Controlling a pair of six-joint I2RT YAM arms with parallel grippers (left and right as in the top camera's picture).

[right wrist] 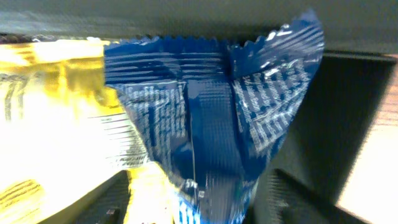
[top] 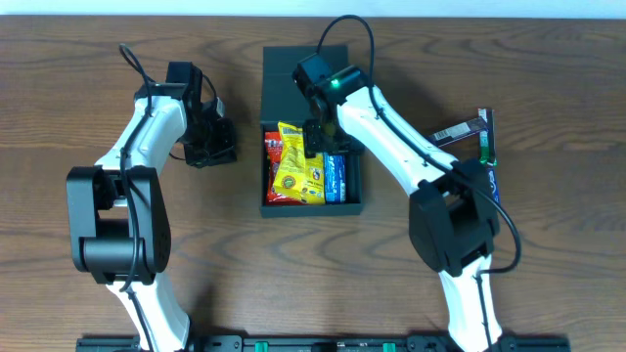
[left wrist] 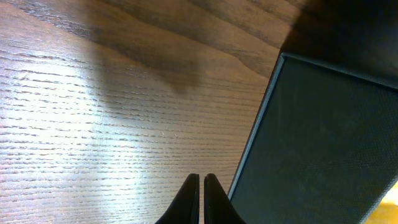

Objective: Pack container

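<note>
The dark teal container (top: 269, 200) sits mid-table with its flap lid (top: 286, 83) open at the back. Inside lie a red packet (top: 273, 156), a yellow packet (top: 298, 171) and a blue packet (top: 336, 178). My right gripper (top: 315, 137) is down at the back of the container over the packets. In the right wrist view its fingers (right wrist: 193, 202) are spread, with the blue packet (right wrist: 211, 112) and part of the yellow packet (right wrist: 56, 124) between them. My left gripper (top: 211, 143) is shut and empty on the table left of the container; its tips (left wrist: 201, 180) sit beside the container's side (left wrist: 323, 143).
Loose snack bars lie right of the container: a dark bar (top: 460, 130), a green one (top: 486, 139) and a blue one (top: 493, 182) partly under the right arm. Bare wood table (top: 78, 88) lies to the left and front.
</note>
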